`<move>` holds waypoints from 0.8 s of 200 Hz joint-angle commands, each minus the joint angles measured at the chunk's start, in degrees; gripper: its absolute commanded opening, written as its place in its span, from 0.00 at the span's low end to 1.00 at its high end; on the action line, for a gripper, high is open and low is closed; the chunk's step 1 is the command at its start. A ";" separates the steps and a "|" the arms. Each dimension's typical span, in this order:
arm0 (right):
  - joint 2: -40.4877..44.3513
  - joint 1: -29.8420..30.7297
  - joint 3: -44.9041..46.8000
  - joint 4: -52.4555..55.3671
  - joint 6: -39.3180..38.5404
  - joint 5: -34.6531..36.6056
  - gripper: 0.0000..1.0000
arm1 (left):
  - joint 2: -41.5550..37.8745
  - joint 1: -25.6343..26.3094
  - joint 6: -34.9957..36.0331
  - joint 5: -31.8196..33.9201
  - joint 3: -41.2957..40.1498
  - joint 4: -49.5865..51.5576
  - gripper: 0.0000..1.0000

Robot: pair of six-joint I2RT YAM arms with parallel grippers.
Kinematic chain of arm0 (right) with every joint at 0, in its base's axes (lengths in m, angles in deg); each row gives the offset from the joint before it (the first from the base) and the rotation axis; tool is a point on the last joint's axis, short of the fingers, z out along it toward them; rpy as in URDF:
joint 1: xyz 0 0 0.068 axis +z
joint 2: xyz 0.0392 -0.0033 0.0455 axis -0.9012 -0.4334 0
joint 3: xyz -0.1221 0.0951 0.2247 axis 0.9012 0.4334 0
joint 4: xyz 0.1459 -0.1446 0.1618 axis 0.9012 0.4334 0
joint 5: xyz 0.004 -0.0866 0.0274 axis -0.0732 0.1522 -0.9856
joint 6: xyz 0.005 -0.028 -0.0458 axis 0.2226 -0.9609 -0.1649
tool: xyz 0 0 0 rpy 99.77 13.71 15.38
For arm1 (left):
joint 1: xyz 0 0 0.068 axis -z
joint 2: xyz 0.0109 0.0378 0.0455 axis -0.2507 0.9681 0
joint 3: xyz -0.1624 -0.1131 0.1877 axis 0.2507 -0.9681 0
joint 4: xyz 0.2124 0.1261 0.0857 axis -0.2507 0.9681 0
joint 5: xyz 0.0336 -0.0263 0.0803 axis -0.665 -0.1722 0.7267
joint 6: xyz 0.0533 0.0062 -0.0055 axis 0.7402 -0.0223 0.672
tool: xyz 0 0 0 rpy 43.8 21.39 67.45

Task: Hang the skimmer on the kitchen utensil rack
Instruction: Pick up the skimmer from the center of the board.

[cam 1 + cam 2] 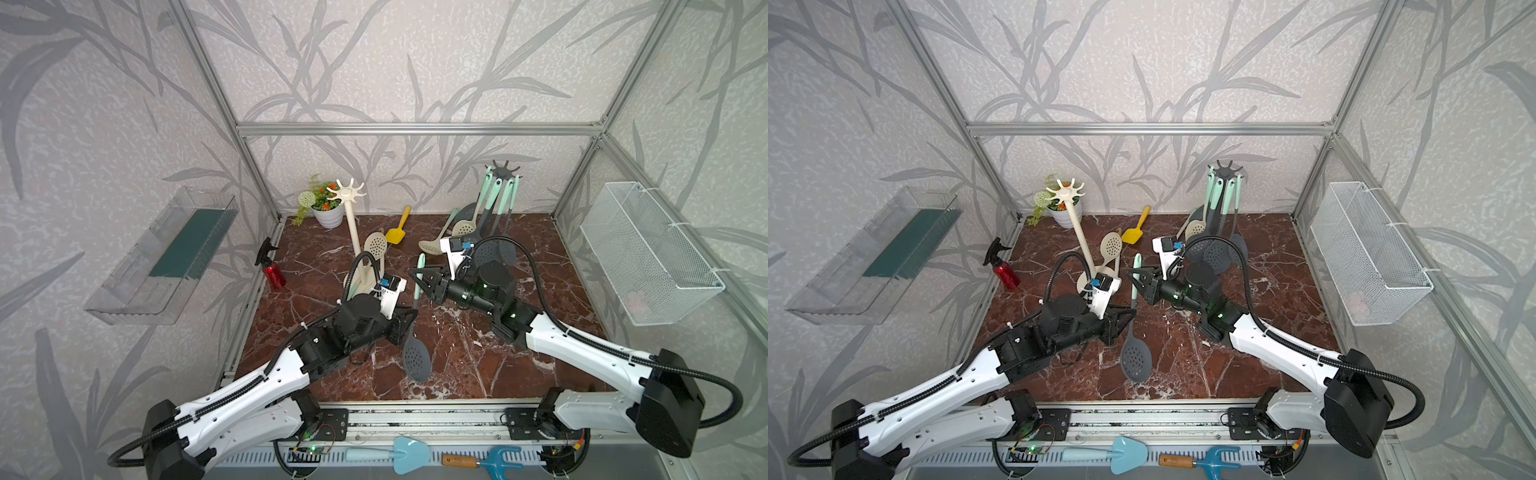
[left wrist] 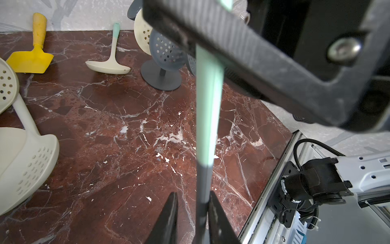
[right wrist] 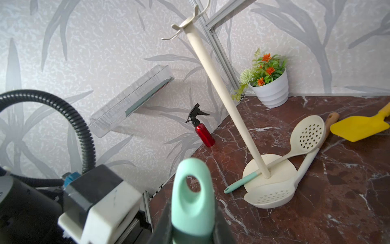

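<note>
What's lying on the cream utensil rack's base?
A cream skimmer lies across the base; a cream slotted spoon overlaps its edge. The base beneath them is covered.

You have open passage over the front right of the surface (image 1: 478, 365): it lies bare. The centre is taken by the skimmer (image 1: 417, 357), held upright in the right claw (image 1: 417, 275). Left of it stands the cream rack (image 1: 353, 232), with a cream skimmer (image 1: 376, 245) and a slotted spoon (image 3: 272, 196) lying across its base (low approach is blocked there). The dark rack (image 1: 496, 208), hung with utensils, fills the rear right. A yellow scoop (image 1: 397, 235) and a ladle (image 1: 432, 247) lie on the surface between the two racks.
</note>
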 commanded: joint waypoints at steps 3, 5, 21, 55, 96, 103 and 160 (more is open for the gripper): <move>2.69 0.04 0.34 -1.50 -3.24 -4.63 0.03 | 1.80 -0.22 0.43 -1.50 3.31 -1.78 0.26; 2.69 0.07 0.26 -1.43 -3.24 -4.72 0.03 | 2.12 -0.22 0.40 -1.54 3.38 -2.01 0.26; 2.77 0.49 -0.36 0.18 -4.30 -4.49 0.03 | 3.78 -0.22 -0.17 -0.85 3.74 -3.54 0.26; 2.95 1.74 -0.99 2.85 -6.30 -2.99 0.03 | 5.88 -0.22 0.37 2.23 5.37 -5.70 0.25; 2.80 2.44 -0.88 3.83 -6.75 -1.91 0.05 | 5.55 -0.22 2.42 5.65 7.16 -5.53 0.11; 2.77 2.58 -0.89 4.19 -6.85 -1.64 0.06 | 5.40 -0.22 2.50 5.89 7.20 -5.69 0.06; 7.09 2.61 -0.91 9.06 -11.85 6.09 0.41 | 4.37 -0.31 0.61 7.82 6.22 -5.41 0.00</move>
